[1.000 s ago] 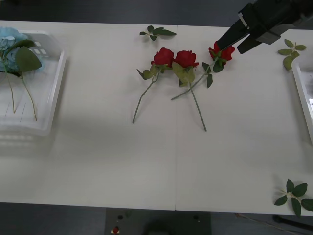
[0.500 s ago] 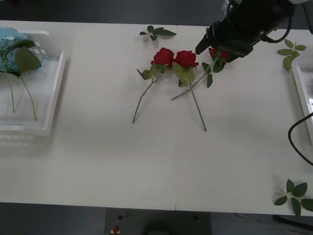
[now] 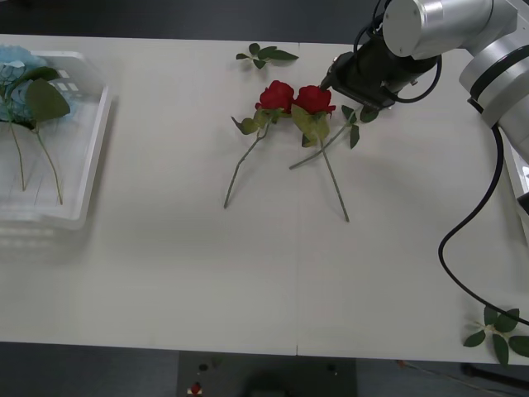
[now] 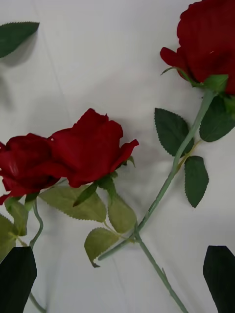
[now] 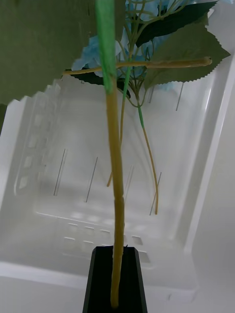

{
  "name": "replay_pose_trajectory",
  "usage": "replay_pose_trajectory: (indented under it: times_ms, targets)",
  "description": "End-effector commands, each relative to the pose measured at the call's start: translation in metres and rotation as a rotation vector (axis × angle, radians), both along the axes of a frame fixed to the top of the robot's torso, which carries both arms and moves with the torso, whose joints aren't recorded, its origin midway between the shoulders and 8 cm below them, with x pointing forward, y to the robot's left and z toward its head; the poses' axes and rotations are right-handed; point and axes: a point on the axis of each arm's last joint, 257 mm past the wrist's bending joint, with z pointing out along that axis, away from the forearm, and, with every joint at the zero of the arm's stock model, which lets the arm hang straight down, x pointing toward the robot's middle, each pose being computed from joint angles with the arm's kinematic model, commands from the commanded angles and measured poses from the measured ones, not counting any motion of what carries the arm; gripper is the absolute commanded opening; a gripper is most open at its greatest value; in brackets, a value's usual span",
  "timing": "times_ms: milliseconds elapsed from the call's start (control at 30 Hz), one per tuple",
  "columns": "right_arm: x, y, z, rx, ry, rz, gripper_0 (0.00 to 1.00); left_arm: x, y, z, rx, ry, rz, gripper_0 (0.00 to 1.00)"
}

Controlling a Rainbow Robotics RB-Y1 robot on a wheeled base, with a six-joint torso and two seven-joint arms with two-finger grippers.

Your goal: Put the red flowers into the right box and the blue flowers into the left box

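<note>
the right arm's black two-finger gripper (image 3: 340,83) hangs low over the far middle of the white table (image 3: 165,273), right at the artificial red roses with thin green stems (image 3: 296,99); from its wrist camera the dark fingertips (image 4: 223,274) stand wide apart at the two corners, nothing between them, with three red heads and their leafy stems lying on the table beneath. two heads lie side by side, touching, and a third stem crosses beside them. the left arm's black gripper (image 5: 116,286) is pinched together on the long yellowish stem of a pale-blue fluffy hydrangea flower (image 5: 113,161), held above the shallow white slotted plastic basket (image 3: 83,165) at the table's left end, where more blue clusters with big green leaves (image 3: 25,83) already lie. the smooth white rim of a plastic tray (image 3: 522,178) shows at the right edge. loose green leaf sprigs (image 3: 264,55) lie near the far edge.
</note>
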Motion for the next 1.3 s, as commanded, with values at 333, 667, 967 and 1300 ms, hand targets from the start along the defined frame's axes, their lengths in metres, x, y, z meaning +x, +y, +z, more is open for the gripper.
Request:
replay_pose_trajectory:
  times_ms: [333, 667, 967, 1300]
  targets:
    - [0.024, -0.030, -0.020, 0.032, -0.033, -0.279, 1.00, 0.030, -0.012, -0.015, 0.091, -0.013, 0.057, 0.00]
    - [0.017, -0.048, -0.064, -0.017, -0.038, -0.304, 1.00, 0.062, -0.031, -0.030, 0.182, -0.005, 0.148, 0.00]
    - [0.014, -0.035, -0.093, -0.054, -0.074, -0.273, 1.00, 0.076, -0.032, -0.054, 0.234, -0.029, 0.202, 0.00]
    - [0.019, -0.005, -0.092, -0.027, -0.119, -0.242, 1.00, 0.078, 0.000, -0.092, 0.287, -0.031, 0.241, 0.00]
